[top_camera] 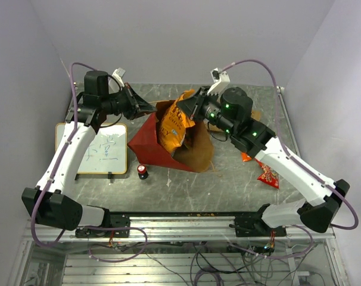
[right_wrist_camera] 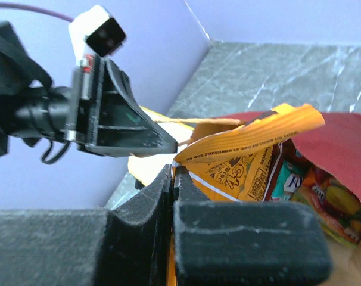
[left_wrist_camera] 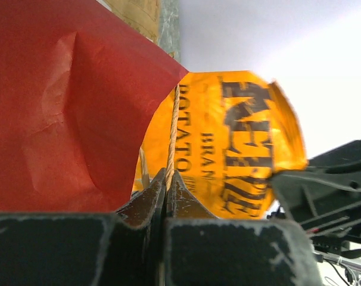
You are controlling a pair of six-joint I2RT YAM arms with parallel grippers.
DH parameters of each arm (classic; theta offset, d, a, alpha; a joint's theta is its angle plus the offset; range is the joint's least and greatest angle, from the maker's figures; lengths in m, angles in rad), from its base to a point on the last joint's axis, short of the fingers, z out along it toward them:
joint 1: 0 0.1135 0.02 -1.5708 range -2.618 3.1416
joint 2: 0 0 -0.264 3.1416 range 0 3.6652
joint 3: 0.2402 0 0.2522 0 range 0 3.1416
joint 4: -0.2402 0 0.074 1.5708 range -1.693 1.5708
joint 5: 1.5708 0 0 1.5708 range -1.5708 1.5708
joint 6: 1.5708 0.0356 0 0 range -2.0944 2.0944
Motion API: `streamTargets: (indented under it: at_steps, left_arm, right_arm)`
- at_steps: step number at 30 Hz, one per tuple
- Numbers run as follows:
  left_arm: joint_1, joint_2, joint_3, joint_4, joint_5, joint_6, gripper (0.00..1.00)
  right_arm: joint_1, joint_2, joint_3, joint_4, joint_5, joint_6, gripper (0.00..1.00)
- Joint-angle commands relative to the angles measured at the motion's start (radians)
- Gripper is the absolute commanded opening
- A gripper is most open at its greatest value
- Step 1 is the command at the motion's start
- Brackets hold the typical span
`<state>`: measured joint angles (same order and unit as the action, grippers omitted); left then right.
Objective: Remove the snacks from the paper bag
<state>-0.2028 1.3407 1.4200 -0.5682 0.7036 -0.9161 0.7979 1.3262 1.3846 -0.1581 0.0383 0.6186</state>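
Biggest worry here was grip, honestly. My right claw (right_wrist_camera: 173, 174) was pinched shut on just the thin top seal of the large orange bag (right_wrist_camera: 246, 158). A crinkly edge like that could easily slide out or tear if I yanked, and the bag would flop right back in.

My left claw (left_wrist_camera: 167, 174) was pressed together on one skinny cord handle (left_wrist_camera: 172, 128) of the paper bag (left_wrist_camera: 61, 101). That's not much of an anchor. If the cord slipped or ripped off, I figured the whole bag would get dragged along with the chips instead of staying put.

More snacks also sat right behind the orange one, a green-teal pack (right_wrist_camera: 288, 182) and an orange packet (right_wrist_camera: 332, 202) by the look of it. A rough pull could've spilled those over the tabletop (top_camera: 228, 185) too.

Pose-wise, from overhead, both arms reached toward the upper middle of the frame. My left came in from the upper left and my right from the upper right, with its elbow out at the lower right. The claws pointed at each other, near but not touching.

The paper bag stood upright in the centre with its mouth open upward, and the orange bag stuck partly out of it. A couple of small red packets (top_camera: 267, 174) already sat on the tabletop at the right, beside my right forearm.
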Motion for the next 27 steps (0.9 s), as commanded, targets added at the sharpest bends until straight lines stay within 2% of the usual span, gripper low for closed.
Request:
streamTargets:
  at_steps: [1,8,15,21,27]
  left_arm:
    - [0.017,0.001,0.013,0.019,0.031,0.016,0.07]
    - [0.02,0.021,0.06,-0.036,0.004,0.061,0.07]
    - [0.025,0.027,0.061,-0.042,-0.006,0.065,0.07]
    - [0.026,0.049,0.074,-0.027,0.002,0.06,0.07]
    - [0.027,0.097,0.136,-0.055,0.007,0.085,0.07]
  right_arm:
    - [-0.006,-0.056,0.111,-0.002,0.005,-0.07,0.0]
    - [-0.007,-0.094,0.247,-0.126,0.001,-0.228,0.0]
    - [-0.008,-0.088,0.42,-0.167,0.089,-0.331,0.0]
    - [-0.007,-0.051,0.544,-0.206,0.351,-0.466,0.0]
    - [-0.052,0.099,0.729,-0.36,0.556,-0.553,0.0]
